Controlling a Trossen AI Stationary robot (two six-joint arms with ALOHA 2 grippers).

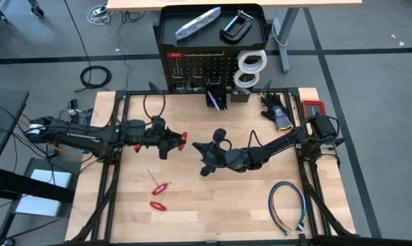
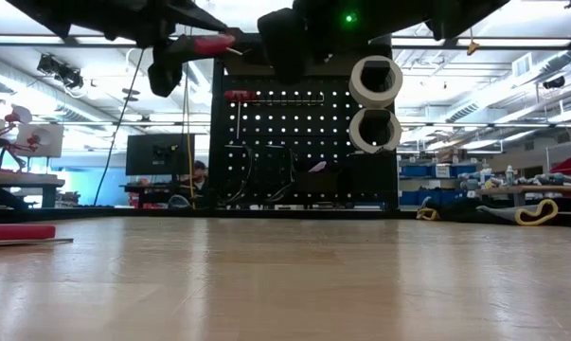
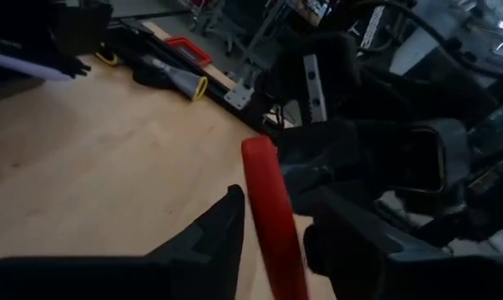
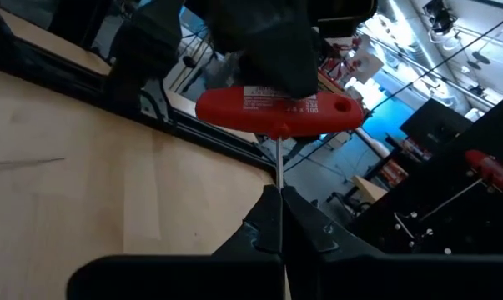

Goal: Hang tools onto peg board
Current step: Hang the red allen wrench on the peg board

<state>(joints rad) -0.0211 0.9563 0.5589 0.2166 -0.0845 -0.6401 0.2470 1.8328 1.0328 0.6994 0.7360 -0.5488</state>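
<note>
Beside tool (image 4: 276, 111), both hands' fingers

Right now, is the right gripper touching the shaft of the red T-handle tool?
Touching. The right wrist view shows the right gripper shut on the thin metal shaft of the red T-handle tool, with the shaft running between its fingertips.

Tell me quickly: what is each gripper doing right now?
Left gripper: open around the red T-handle tool's handle.
Right gripper: shut on that tool's metal shaft.
</note>
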